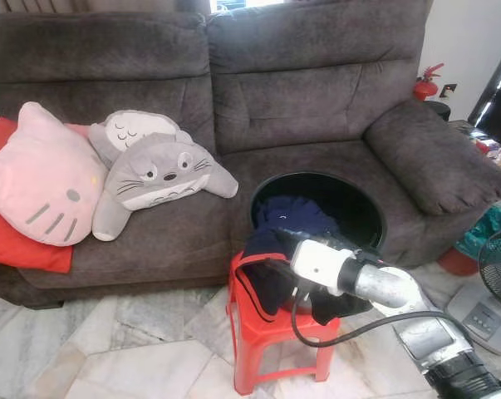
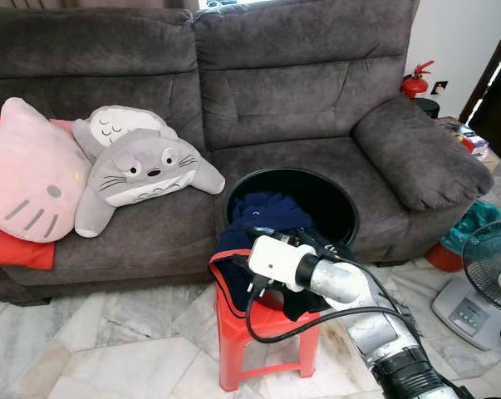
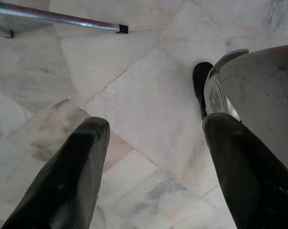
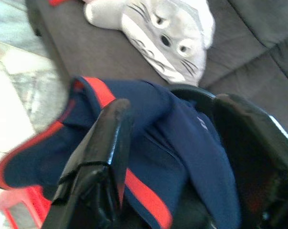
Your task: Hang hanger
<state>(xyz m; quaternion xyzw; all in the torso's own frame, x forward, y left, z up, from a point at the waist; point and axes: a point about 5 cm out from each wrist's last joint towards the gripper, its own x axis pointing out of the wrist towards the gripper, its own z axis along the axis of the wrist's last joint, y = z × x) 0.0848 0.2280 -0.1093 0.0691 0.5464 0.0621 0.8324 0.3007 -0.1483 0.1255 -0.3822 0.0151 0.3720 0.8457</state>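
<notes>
Navy cloth with red trim, a garment [image 1: 277, 249], lay draped from the black basket [image 1: 362, 208] in front of the sofa [image 1: 316, 100] down over the red stool [image 1: 258, 332] on the near floor. No hanger could be made out among the folds; if one was there, the cloth hid it.

Only the right gripper [image 4: 170, 143] was close to the work. It reached in from the near right, its fingers [image 4: 105, 143] spread apart, holding nothing, poised just above the garment where it crossed the basket's rim. The red band ran along the cloth between the two fingers, so the garment lay straight ahead of and below them. By my reading, the coming move was a short reach forward and down to close on the cloth.

The left gripper [image 3: 153, 157] hung over bare marble floor [image 3: 134, 105], its fingers parted and empty, well away from the stool.
</notes>
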